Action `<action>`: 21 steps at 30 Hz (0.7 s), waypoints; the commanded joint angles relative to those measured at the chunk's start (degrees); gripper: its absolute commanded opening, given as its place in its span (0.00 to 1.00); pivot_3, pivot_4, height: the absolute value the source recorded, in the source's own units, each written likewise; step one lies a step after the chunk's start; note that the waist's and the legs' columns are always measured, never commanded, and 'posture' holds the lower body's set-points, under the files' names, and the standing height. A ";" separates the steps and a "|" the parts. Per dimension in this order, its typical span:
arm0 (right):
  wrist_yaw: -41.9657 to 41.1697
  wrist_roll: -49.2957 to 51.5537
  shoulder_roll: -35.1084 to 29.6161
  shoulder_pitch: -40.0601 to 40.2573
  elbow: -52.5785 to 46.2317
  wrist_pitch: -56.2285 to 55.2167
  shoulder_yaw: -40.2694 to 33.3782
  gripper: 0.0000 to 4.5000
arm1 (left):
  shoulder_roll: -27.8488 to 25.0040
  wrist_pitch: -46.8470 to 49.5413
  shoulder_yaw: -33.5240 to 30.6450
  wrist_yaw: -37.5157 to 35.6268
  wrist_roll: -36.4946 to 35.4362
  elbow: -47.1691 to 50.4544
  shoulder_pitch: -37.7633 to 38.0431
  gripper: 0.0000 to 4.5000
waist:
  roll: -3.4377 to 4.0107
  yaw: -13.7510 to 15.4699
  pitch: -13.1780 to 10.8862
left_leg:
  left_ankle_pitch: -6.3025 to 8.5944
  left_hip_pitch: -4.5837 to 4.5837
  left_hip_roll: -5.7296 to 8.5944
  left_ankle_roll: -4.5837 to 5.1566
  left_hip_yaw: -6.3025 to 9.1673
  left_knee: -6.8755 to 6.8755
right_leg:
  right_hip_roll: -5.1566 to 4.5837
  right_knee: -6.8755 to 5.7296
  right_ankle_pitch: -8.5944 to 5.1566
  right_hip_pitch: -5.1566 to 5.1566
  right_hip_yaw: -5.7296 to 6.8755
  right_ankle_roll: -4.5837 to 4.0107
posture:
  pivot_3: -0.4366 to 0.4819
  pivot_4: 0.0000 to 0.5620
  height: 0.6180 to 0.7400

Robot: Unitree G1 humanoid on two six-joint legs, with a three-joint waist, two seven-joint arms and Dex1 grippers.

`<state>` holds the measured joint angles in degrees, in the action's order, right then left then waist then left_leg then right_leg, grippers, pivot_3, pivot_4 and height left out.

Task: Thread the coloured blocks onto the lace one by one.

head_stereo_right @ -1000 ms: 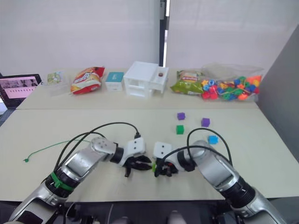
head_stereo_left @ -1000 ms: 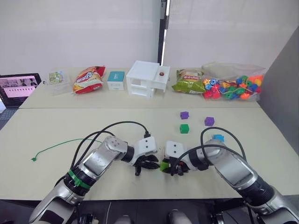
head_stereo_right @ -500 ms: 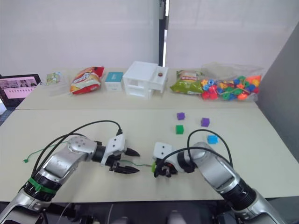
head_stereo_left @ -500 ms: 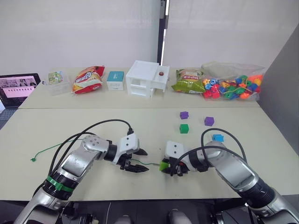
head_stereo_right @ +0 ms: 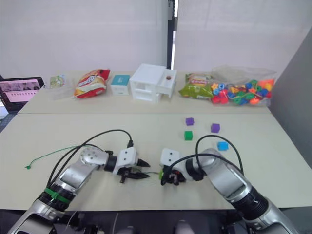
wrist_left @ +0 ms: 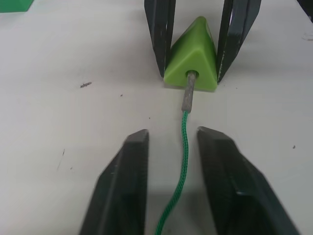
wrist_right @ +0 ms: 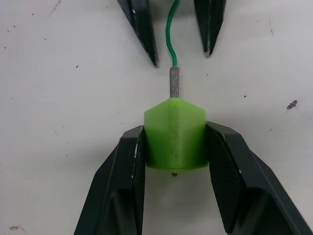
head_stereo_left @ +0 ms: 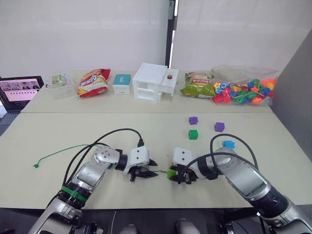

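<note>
Straddling the lace (wrist_left: 182,147), parted left fingers (wrist_left: 122,186), untouching.

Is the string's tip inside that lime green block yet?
Yes: the lace tip enters the lime green wedge, just poking out its far side.

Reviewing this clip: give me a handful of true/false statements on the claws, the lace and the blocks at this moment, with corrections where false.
1. The right claw is shut on the lime green wedge. True.
2. The lace tip sits in the wedge's hole. True.
3. The left claw pinches the lace. False: its fingers stand apart, the cord running free between them.
4. A purple cube is already threaded. False: it lies loose on the table, far from the lace.
5. The blue block lies on the table beside the right arm. True.
</note>
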<state>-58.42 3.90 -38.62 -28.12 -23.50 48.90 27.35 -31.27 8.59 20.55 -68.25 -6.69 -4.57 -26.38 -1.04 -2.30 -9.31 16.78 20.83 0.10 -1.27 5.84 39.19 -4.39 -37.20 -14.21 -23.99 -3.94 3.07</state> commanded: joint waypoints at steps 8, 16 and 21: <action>1.22 0.72 -0.41 0.74 -0.59 1.16 0.78 0.29 | 1.32 0.48 0.43 -1.04 -0.77 2.30 -0.39 0.00 | 0.00 -0.01 0.00 | 0.00 0.01 0.00 0.00 0.00 0.00 | 0.00 0.00 0.00 -0.01 0.00 0.00 | 0.48 0.27 1.00; 1.81 1.13 0.09 0.32 -0.23 1.15 1.56 0.29 | 5.81 2.69 3.73 0.65 1.56 2.63 -2.49 0.00 | 0.00 -0.03 0.00 | 0.00 0.00 0.00 0.00 0.00 0.00 | 0.02 0.00 0.00 -0.01 0.00 0.00 | 0.48 0.27 1.00; 1.88 1.32 0.20 0.12 -0.16 1.25 1.74 0.29 | 6.02 5.05 3.46 1.10 2.12 3.11 -2.72 0.00 | 0.00 -0.01 0.00 | 0.00 0.00 0.00 0.00 0.00 0.00 | 0.00 0.02 0.00 0.02 0.00 0.00 | 0.48 0.27 1.00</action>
<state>-57.21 5.23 -38.84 -28.25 -23.67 49.81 27.44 -26.12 12.87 23.25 -67.06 -4.13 -3.31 -28.37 -1.04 -2.31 -9.30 16.78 20.82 0.10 -1.27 5.85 39.19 -4.38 -37.19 -14.21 -23.97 -3.94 3.07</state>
